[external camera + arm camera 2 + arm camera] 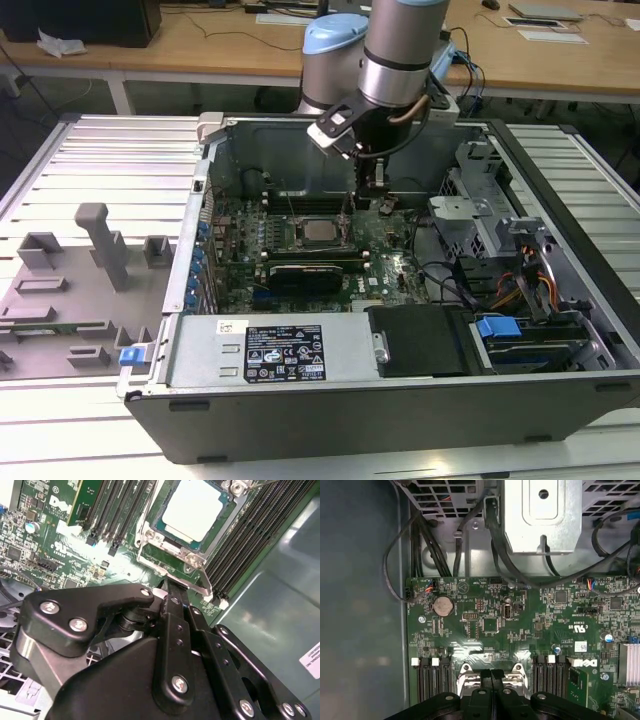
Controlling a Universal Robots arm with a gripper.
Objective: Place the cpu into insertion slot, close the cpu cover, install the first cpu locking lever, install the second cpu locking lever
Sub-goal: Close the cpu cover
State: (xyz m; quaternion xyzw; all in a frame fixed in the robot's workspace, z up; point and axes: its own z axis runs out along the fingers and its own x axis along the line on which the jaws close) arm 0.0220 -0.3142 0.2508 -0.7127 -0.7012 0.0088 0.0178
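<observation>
One pale silvery square cpu (pixel 192 510), cpu cover (pixel 155 539) seemingly open

cpu (pixel 192 510) | pale silvery square chip, is lying flat in the socket, mid-board, toward the case's far side | cpu cover (pixel 150 539) | thin grey metal frame, is raised at the socket's edge

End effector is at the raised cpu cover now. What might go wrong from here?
1. The end effector has its tip right at the raised cpu cover by the socket edge; a slip might drive it into the memory slots alongside.
2. The cover is still up, not yet over the chip; if the chip sits skewed, which I cannot judge, forcing the lever may damage the socket.
</observation>
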